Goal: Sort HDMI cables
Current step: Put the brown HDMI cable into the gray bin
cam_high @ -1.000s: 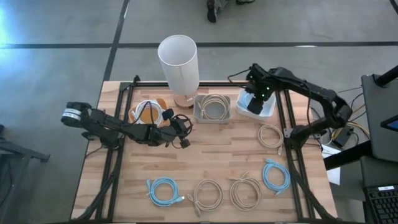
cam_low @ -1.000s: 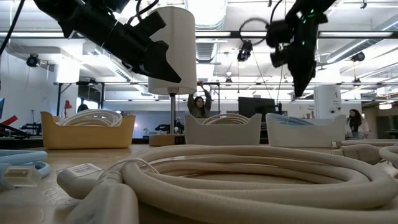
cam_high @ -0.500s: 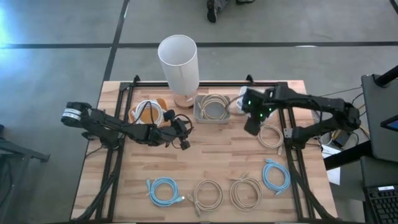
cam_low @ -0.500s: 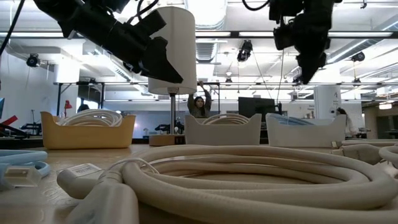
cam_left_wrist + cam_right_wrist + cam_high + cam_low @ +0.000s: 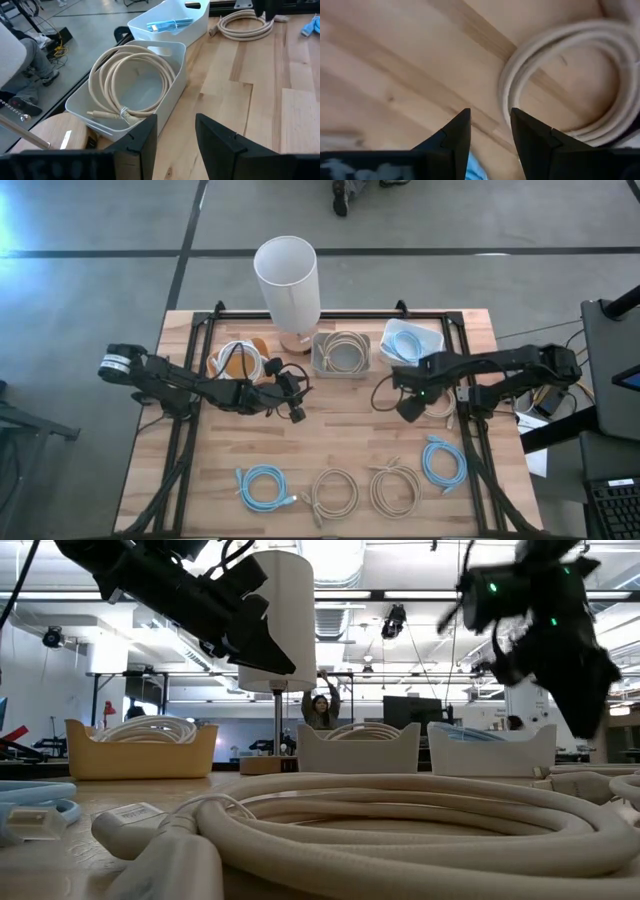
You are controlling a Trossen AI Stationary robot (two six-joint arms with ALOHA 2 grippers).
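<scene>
My right gripper [image 5: 410,409] has come away from the white tray [image 5: 433,336] at the back right of the counter [image 5: 340,430] and now hangs over the beige coil [image 5: 436,398] lying just in front of that tray. A second ago it was down over the tray; now a light blue cable [image 5: 405,342] lies inside it, so I take that drop as done and the next pick as beginning. Its jaws are empty and have been widening on the way over; in the right wrist view they stand apart with bare wood between them and the beige loop just beyond the tips, not yet between them.

The right arm reaches in low from the right edge, forearm nearly level across the counter, wrist pitched down toward the coil.

My left gripper [image 5: 291,402] has not moved: it hovers left of centre, just in front of the grey tray [image 5: 341,366], jaws partly open with nothing in them. Its wrist view looks straight at that tray with a beige cable [image 5: 131,85] already coiled inside.

Remaining on the counter, along the front: a light blue coil [image 5: 263,484], two beige coils [image 5: 335,492] [image 5: 396,487] and another light blue coil [image 5: 443,461]. The orange tray [image 5: 222,366] at the back left holds a white cable [image 5: 237,358]. By my count, five coils are yet to be sorted
</scene>
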